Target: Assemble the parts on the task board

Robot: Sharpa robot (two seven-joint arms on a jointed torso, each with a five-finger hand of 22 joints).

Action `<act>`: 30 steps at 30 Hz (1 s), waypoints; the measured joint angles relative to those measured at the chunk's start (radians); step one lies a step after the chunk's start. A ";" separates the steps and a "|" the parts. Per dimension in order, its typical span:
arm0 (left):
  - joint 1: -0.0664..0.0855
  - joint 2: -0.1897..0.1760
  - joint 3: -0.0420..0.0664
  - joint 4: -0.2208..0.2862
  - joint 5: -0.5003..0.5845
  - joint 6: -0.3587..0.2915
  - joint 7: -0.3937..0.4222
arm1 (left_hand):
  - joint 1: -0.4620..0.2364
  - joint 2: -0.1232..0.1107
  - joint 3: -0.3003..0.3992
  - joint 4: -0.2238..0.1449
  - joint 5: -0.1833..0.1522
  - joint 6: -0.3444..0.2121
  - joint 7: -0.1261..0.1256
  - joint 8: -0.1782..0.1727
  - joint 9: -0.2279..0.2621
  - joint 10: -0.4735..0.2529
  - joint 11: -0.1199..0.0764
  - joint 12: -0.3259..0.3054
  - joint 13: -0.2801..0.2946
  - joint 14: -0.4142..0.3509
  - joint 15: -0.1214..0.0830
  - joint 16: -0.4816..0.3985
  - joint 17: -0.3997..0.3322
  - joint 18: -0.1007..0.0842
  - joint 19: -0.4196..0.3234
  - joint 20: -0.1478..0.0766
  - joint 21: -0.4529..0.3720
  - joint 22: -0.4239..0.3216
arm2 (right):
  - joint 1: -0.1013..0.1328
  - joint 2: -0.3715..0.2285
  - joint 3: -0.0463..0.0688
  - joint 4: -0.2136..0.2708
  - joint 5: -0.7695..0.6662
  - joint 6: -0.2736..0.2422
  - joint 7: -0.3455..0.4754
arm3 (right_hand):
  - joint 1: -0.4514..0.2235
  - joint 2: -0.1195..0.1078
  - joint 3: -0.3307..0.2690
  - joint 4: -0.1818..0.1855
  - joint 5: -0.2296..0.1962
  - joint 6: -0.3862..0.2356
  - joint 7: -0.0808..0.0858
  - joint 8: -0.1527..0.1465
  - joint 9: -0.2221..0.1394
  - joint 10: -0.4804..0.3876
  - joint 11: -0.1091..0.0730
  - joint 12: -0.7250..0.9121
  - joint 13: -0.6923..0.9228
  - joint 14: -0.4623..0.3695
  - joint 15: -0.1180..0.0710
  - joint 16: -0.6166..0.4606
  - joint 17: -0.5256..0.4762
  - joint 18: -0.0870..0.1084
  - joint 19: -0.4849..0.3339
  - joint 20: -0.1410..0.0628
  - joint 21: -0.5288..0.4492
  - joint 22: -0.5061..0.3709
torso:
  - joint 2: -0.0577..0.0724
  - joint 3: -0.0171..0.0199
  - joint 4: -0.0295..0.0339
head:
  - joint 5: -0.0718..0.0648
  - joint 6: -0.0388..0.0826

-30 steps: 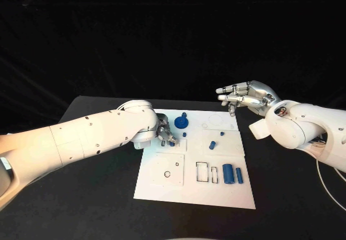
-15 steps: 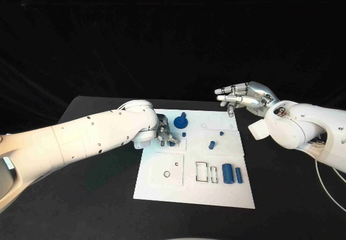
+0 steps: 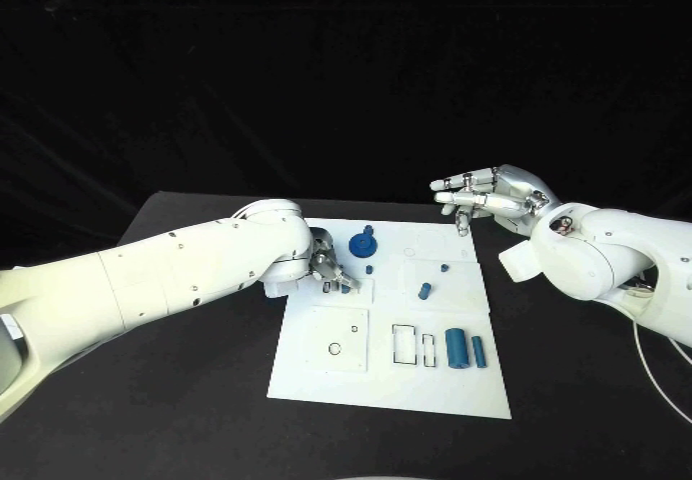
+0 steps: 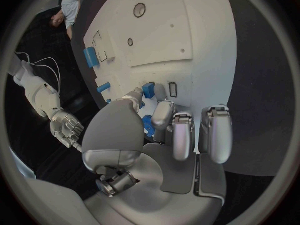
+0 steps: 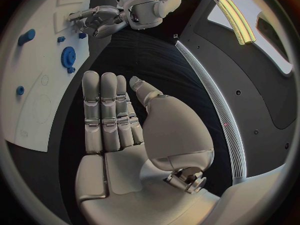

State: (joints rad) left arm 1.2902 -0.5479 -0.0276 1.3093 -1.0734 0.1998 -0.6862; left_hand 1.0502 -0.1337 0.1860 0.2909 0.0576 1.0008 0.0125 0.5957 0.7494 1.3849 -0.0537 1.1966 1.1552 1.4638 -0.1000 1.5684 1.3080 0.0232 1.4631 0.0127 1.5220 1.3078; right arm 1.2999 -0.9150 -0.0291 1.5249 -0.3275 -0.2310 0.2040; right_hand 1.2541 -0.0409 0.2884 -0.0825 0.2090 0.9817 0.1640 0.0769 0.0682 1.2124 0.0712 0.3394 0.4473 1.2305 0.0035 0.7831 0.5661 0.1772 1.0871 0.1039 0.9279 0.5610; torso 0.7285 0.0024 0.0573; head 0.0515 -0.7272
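On the black counter, from where I stand:

Task board: the white task board lies flat in the middle of the counter, its near half cut with rectangular slots and small round holes. I can read no writing or brand on it.

Left arm: it reaches in low over the board's left edge.

Left hand: the left hand is down at the board's left side, fingers curled in. In the left wrist view the blue gear on the board shows past its palm, and a small blue block sits just beyond the thumb tip; I cannot tell whether the hand grips anything.

Right hand: the right hand hangs above the board's far right corner, well clear of the parts, fingers straight and side by side, thumb apart, holding nothing.

Blue gear: the blue gear sits near the board's far edge, just beside the left hand.

Large cylinder: the large cylinder lies on the near right of the board, with a thinner blue bar just beside it on the right.

Small peg: a small peg lies tilted mid-board.

Writing: none readable on either arm.
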 measured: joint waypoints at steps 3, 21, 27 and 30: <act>0.002 -0.011 0.007 0.010 0.000 -0.002 -0.001 | -0.010 0.001 -0.044 0.001 0.000 0.000 0.000 0.000 0.004 0.000 0.000 0.000 -0.002 0.000 0.000 0.000 0.000 0.000 0.004 -0.004 0.000 0.000 | 0.000 0.000 0.000 -0.001 -0.001 0.001 0.000 | 0.000 0.000 -0.003 0.003 0.000 0.000 0.000 0.000 0.000 0.000 0.000 0.000 0.000 -0.004 -0.004 0.000 -0.002 0.000 -0.004 0.004 0.000 0.000 | 0.000 0.0000 0.0000 | 0.000 0.000; 0.133 -0.008 0.050 -0.078 0.026 0.014 -0.004 | 0.012 0.035 -0.246 0.001 -0.006 -0.110 0.052 -0.117 -0.049 -0.063 0.041 -0.085 -0.102 0.002 0.017 0.000 0.000 0.000 0.004 0.007 -0.035 0.000 | -0.001 0.001 -0.002 -0.014 -0.001 -0.001 0.001 | -0.012 0.001 -0.004 0.013 -0.006 -0.020 0.006 0.004 0.000 -0.054 0.018 -0.024 -0.044 -0.061 0.014 -0.023 -0.032 0.000 -0.048 0.020 -0.035 -0.015 | 0.001 0.0012 0.0008 | -0.007 0.010; 0.139 0.041 0.039 -0.184 0.024 0.029 0.005 | 0.135 0.041 -0.204 -0.005 -0.006 -0.109 0.069 -0.173 -0.110 -0.075 0.054 -0.099 -0.117 0.003 0.032 0.000 0.000 0.000 0.002 0.027 -0.041 0.000 | -0.001 0.006 -0.002 -0.015 -0.001 -0.001 0.003 | -0.012 0.001 -0.010 0.018 0.002 -0.023 0.009 0.004 0.000 -0.057 0.021 -0.024 -0.054 -0.066 0.020 -0.023 -0.038 0.000 -0.055 0.020 -0.045 -0.019 | 0.001 0.0002 0.0009 | -0.007 0.016; 0.137 0.064 0.032 -0.229 -0.001 0.029 0.019 | 0.151 0.032 -0.163 0.001 -0.006 -0.084 0.066 -0.183 -0.137 -0.075 0.054 -0.099 -0.117 0.003 0.032 0.000 0.000 0.000 0.002 0.027 -0.041 0.000 | -0.002 0.007 -0.002 -0.015 -0.001 -0.001 0.004 | -0.012 0.001 -0.010 0.018 0.002 -0.023 0.009 0.004 0.000 -0.057 0.021 -0.024 -0.056 -0.068 0.021 -0.023 -0.038 0.000 -0.055 0.020 -0.045 -0.019 | 0.001 -0.0001 0.0010 | -0.005 0.019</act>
State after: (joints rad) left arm 1.4270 -0.4836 0.0043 1.0802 -1.0741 0.2290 -0.6675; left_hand 1.2015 -0.1017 0.0232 0.2921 0.0517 0.9172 0.0784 0.4123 0.6120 1.3096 -0.0002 1.0976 1.0380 1.4673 -0.0675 1.5684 1.3076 0.0232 1.4650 0.0398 1.4813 1.3075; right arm 1.2983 -0.9083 -0.0312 1.5103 -0.3290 -0.2316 0.2081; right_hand 1.2423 -0.0395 0.2788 -0.0644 0.2113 0.9586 0.1735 0.0810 0.0682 1.1550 0.0923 0.3156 0.3912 1.1627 0.0250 0.7598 0.5280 0.1773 1.0318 0.1235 0.8833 0.5420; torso 0.7291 0.0023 0.0583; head 0.0463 -0.7083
